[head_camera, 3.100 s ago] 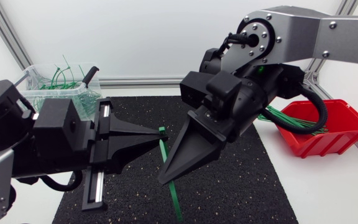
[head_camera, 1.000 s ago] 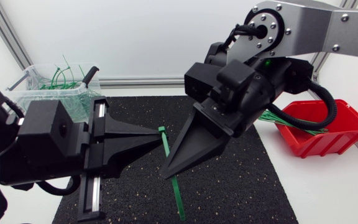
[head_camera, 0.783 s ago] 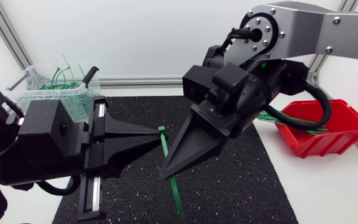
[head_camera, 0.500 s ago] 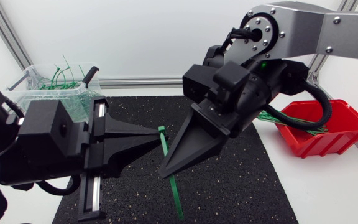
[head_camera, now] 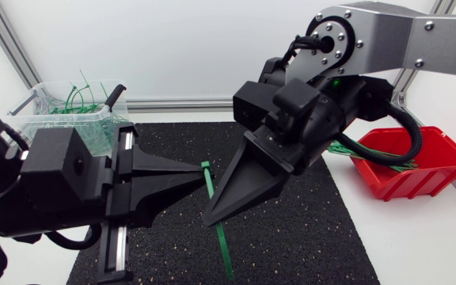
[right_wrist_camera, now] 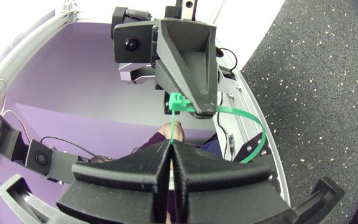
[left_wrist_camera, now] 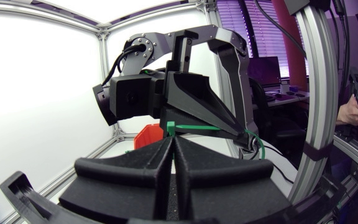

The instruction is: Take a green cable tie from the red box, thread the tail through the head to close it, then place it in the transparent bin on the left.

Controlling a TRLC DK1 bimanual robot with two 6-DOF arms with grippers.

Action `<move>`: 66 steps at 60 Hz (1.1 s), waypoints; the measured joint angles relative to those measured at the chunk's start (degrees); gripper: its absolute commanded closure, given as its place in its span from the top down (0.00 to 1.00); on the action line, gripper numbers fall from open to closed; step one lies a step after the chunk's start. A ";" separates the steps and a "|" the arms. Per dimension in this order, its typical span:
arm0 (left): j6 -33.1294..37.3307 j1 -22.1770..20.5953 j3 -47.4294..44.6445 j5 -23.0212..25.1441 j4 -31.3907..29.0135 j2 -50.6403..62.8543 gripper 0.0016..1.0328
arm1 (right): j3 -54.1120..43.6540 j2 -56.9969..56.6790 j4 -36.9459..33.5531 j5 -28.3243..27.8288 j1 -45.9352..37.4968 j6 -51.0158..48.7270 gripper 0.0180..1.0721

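right gripper point(head_camera: 210, 221) edged up; it and left gripper point(head_camera: 202, 176) both pinch green cable tie point(head_camera: 224, 252) above mat point(head_camera: 307, 237) middle.

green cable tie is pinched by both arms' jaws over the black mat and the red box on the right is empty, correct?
No. The red plastic box is not empty: the head view shows loose green ties in it. The rest stands: the green plastic cable tie is pinched by both arms' jaws over the black speckled mat.
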 measured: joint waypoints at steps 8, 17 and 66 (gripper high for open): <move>0.00 0.00 0.00 -0.04 0.00 -0.59 0.03 | 0.00 0.00 0.00 0.00 -0.24 -0.02 0.05; 0.00 -0.07 -0.20 -0.22 -0.04 -0.57 0.03 | 0.00 0.00 0.00 0.00 -0.37 -0.04 0.05; -1.38 -0.31 -0.20 -0.39 -1.09 0.72 0.03 | 0.00 -0.04 -0.02 0.00 -0.37 -0.22 0.05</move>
